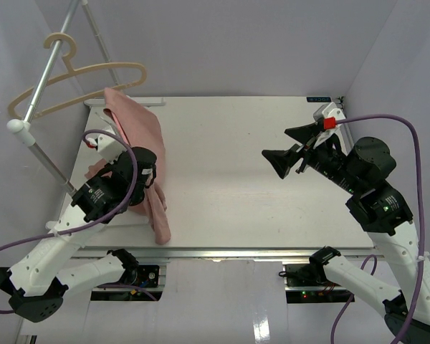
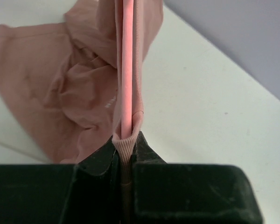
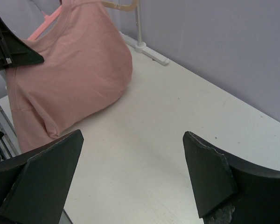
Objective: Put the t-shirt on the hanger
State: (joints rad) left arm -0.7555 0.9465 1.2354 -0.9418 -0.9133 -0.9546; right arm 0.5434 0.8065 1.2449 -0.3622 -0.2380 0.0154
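Note:
The dusty-pink t-shirt hangs in a long fold from my left gripper down to the table's near left edge. In the left wrist view the thin pink hanger runs straight up out of my jaws, with the t-shirt's ribbed collar wrapped round it. My left gripper is shut on both. The right wrist view shows the t-shirt bulging over the hanger, whose pink arm sticks out at the top. My right gripper is open and empty above the table, well right of the t-shirt.
A thicker beige hanger hangs on a metal rack at the far left; its white foot rests on the table. Lilac walls enclose the white table on three sides.

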